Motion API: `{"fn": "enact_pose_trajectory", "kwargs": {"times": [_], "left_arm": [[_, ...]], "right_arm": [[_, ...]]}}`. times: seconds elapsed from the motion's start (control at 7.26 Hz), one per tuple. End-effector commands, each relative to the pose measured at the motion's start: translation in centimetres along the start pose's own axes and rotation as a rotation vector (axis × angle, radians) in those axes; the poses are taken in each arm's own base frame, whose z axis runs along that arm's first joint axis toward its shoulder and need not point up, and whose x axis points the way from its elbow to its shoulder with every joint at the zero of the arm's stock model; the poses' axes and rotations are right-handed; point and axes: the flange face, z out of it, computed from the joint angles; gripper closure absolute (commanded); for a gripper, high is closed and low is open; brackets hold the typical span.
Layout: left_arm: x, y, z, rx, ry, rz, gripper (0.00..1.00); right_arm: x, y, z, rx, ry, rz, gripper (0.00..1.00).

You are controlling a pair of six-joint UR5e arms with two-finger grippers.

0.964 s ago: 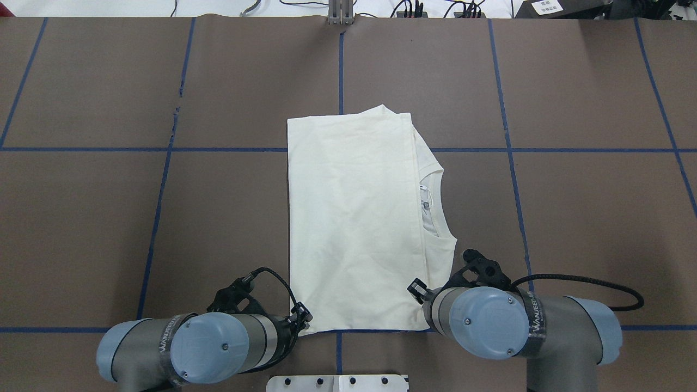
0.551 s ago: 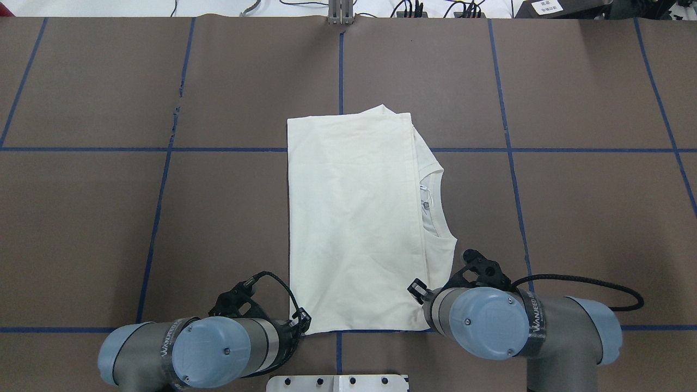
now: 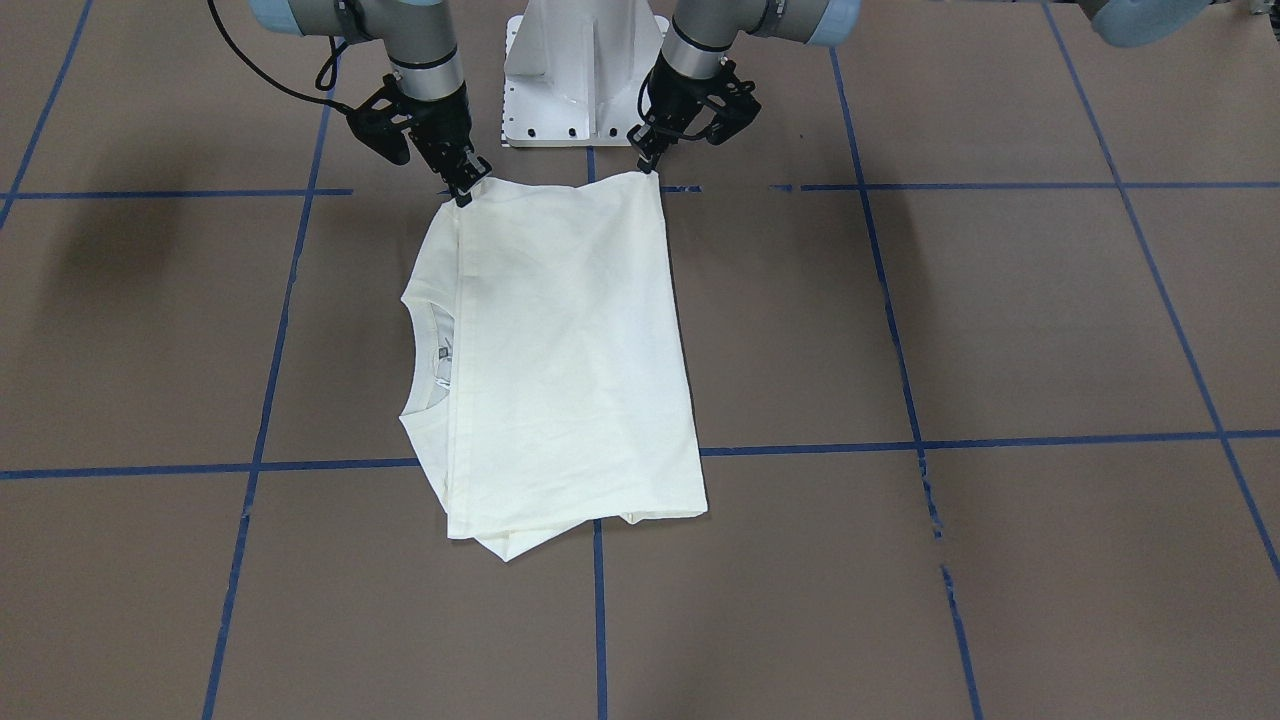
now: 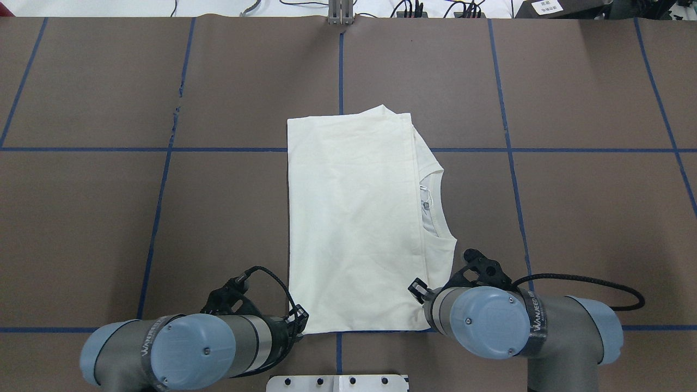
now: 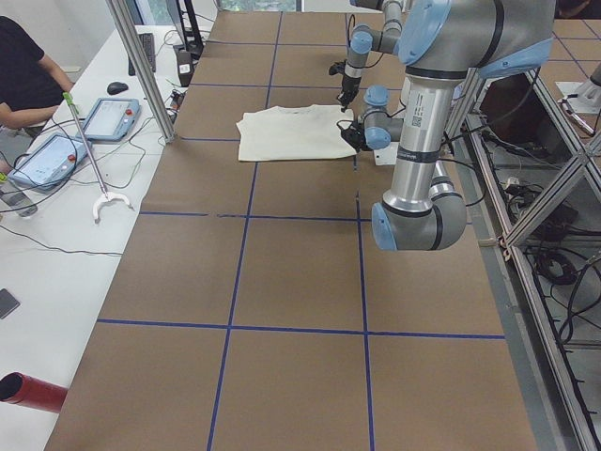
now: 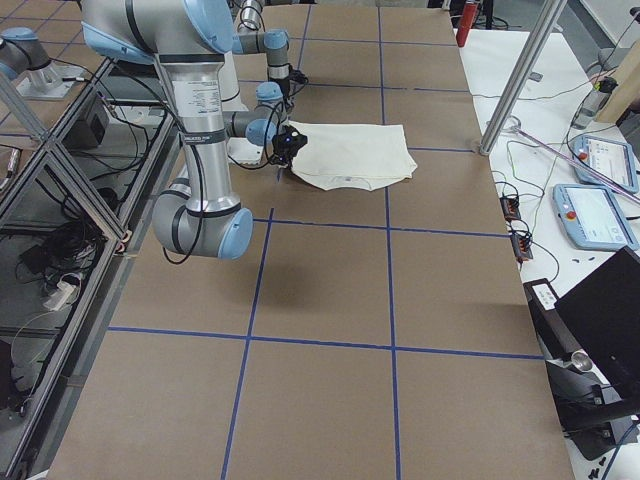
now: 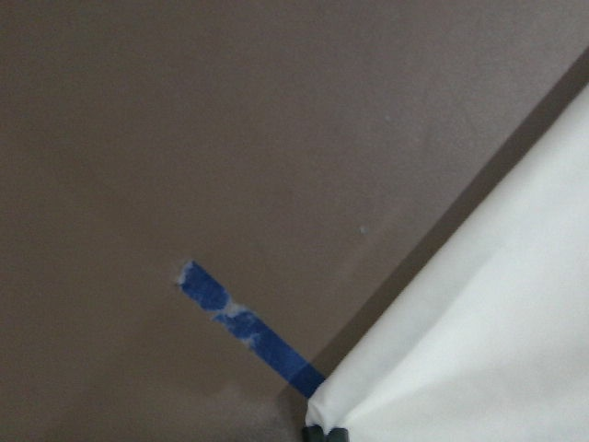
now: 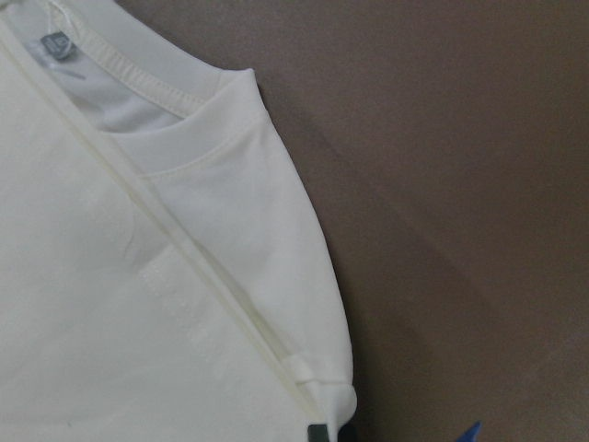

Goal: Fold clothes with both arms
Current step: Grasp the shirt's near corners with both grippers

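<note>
— How far along is the folding judged to be?

— Partway. The shirt [image 4: 354,218] is laid mid-way across the table [image 4: 544,218] as a narrow rectangle, with no loose sleeve seen. A last fold, near edge to far edge, is judged to be left.

— And the claws?

— The left claw [image 3: 645,167] is pinched shut on one near corner, the right claw [image 3: 463,189] on the other.

— How is the shirt seen?

— Plain cream side up, lightly creased, with the collar [image 4: 433,209] exposed at the robot's right.
</note>
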Motion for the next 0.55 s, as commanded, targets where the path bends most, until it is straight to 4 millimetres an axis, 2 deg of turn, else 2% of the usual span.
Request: {"fn": "enact_pose_trajectory", "kwargs": {"times": [0.0,0.14,0.28,0.41], "left_arm": [[-1.8,0.7,-3.6,-0.046,0.018,-0.025,1.00],[-2.4,2.1,-3.7,-0.046,0.033,-0.036,1.00],[-1.5,3.2,-5.5,-0.074,0.069,-0.049,1.00],[-0.1,3.6,-8.2,-0.099,0.107,-0.054,1.00]], "right_arm": [[0.3,-0.4,-2.0,-0.019,-0.024,0.000,1.00],[1.8,-1.4,-4.1,-0.036,-0.041,-0.002,1.00],[2.0,-1.6,-6.7,-0.063,-0.075,-0.001,1.00],[1.3,-1.3,-9.4,-0.095,-0.123,0.002,1.00]]}}
